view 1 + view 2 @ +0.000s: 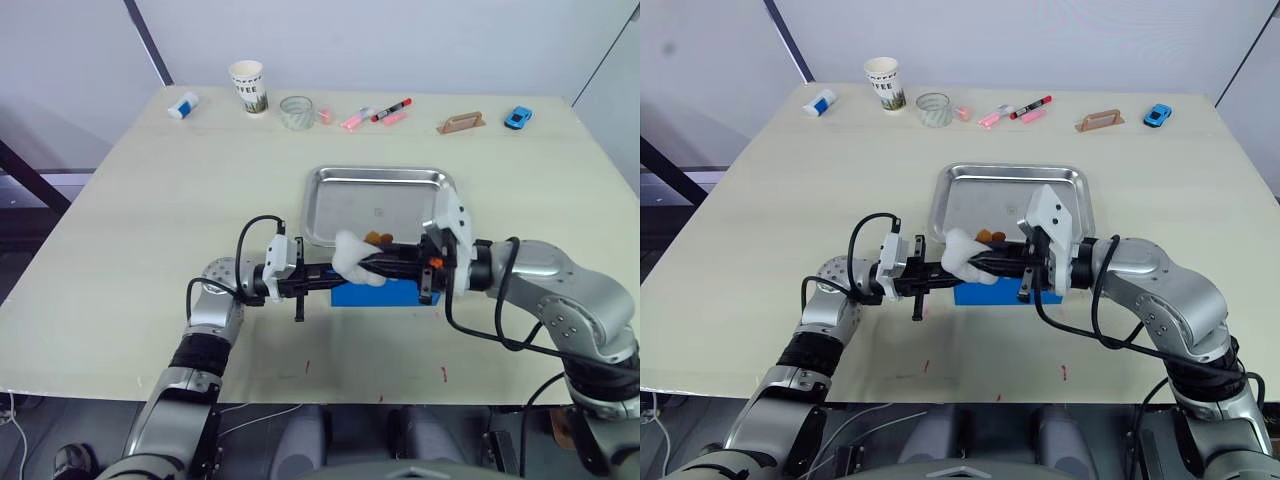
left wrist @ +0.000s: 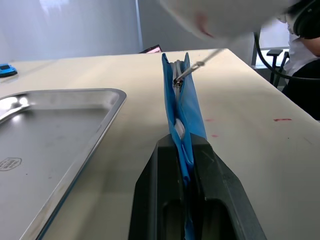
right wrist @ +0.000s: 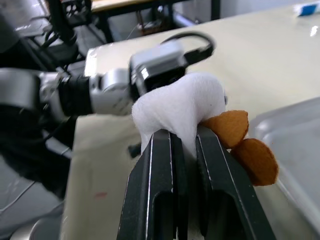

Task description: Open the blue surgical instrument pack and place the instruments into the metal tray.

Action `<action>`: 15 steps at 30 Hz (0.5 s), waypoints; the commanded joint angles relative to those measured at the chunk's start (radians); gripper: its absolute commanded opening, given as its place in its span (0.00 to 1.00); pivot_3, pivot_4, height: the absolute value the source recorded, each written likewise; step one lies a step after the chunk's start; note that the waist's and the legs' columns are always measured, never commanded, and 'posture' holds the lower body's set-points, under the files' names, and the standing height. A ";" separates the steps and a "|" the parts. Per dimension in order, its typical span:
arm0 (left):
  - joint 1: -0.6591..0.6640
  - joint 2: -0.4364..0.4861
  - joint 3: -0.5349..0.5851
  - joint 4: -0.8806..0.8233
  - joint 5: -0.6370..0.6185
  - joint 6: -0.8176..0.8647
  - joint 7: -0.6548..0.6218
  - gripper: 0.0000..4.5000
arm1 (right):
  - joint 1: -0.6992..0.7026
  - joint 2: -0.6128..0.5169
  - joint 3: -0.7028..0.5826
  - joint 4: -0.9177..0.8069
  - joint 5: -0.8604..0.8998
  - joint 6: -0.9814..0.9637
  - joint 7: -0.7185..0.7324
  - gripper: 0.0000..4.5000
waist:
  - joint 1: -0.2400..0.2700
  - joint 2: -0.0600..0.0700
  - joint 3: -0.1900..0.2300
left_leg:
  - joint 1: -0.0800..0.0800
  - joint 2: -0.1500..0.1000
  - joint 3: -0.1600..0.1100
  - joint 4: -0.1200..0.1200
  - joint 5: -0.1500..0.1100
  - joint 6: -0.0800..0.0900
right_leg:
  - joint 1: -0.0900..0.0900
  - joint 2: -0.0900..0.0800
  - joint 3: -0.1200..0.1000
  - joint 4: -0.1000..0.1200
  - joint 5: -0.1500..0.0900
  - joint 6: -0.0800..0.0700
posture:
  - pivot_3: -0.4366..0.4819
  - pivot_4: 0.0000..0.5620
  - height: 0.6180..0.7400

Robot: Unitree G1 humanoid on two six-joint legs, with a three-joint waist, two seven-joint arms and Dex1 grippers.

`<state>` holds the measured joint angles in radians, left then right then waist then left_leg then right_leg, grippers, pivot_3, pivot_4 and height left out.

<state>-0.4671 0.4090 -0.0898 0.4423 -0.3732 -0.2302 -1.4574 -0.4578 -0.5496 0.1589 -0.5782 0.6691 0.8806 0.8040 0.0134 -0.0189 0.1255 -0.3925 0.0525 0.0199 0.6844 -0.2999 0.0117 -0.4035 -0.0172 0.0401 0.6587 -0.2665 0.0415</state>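
The blue surgical instrument pack [image 1: 375, 293] stands on edge on the table just in front of the metal tray [image 1: 330, 210]. My left gripper [image 2: 182, 142] is shut on the pack's near end, pinching its blue border [image 2: 186, 105]. A thin silvery zipper pull sticks up from the pack's top. My right gripper [image 3: 184, 134] reaches in from the right, above the pack. It is shut on a white wad [image 3: 175, 105] with two orange-brown rounded pieces [image 3: 250, 155] beside it. The tray holds nothing.
Along the table's far edge stand a paper cup [image 1: 247, 86], a glass jar [image 1: 296, 112], pink and red markers [image 1: 378, 114], a tan block [image 1: 461, 123], a blue toy car [image 1: 517, 117] and a small white bottle [image 1: 182, 105].
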 commanded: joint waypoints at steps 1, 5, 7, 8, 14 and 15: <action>-0.002 0.001 -0.024 0.014 0.037 0.004 0.004 0.00 | -0.001 -0.023 0.053 -0.024 -0.025 -0.061 0.056 0.01 | 0.000 0.000 0.000 | 0.000 0.000 0.000 0.000 0.000 0.000 | 0.000 0.000 0.000 0.000 0.000 0.000 | 0.48 0.27 1.00; -0.010 0.000 -0.024 0.022 0.040 0.000 -0.002 0.00 | -0.021 -0.054 0.105 0.002 -0.056 -0.089 0.117 0.01 | 0.001 0.000 0.000 | 0.000 0.000 0.000 0.000 0.000 0.000 | 0.000 0.000 0.000 0.000 0.000 0.000 | 0.48 0.27 1.00; -0.013 0.001 -0.024 0.025 0.041 -0.001 -0.007 0.00 | -0.036 -0.076 0.128 0.010 -0.083 -0.122 0.160 0.27 | 0.001 0.000 0.000 | 0.000 0.000 0.000 0.000 0.000 0.000 | 0.000 0.000 0.000 0.000 0.000 0.000 | 0.48 0.27 1.00; -0.014 0.002 -0.023 0.027 0.041 -0.001 -0.009 0.00 | -0.042 -0.080 0.134 0.013 -0.091 -0.132 0.171 0.33 | 0.001 0.000 0.000 | 0.000 0.000 0.000 0.000 0.000 0.000 | 0.000 0.000 0.000 0.000 0.000 0.000 | 0.48 0.27 1.00; -0.023 0.001 -0.022 0.037 0.039 -0.014 -0.024 0.00 | -0.055 -0.142 0.074 -0.012 -0.032 -0.127 0.251 0.82 | 0.001 0.000 0.000 | 0.000 0.000 0.000 0.000 0.000 0.000 | 0.000 0.000 0.000 0.000 0.000 0.000 | 0.48 0.27 1.00; -0.023 -0.001 -0.020 0.038 0.034 -0.017 -0.028 0.00 | -0.045 -0.150 0.062 -0.018 -0.026 -0.129 0.249 0.91 | 0.001 0.000 0.000 | 0.000 0.000 0.000 0.000 0.000 0.000 | 0.000 0.000 0.000 0.000 0.000 0.000 | 0.48 0.27 1.00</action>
<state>-0.4935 0.4074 -0.0963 0.4638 -0.3564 -0.2390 -1.4731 -0.4950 -0.6898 0.2697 -0.5523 0.6162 0.7657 1.0413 0.0146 -0.0189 0.1255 -0.3926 0.0520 0.0195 0.6848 -0.2999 0.0117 -0.4033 -0.0175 0.0398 0.6583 -0.2665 0.0415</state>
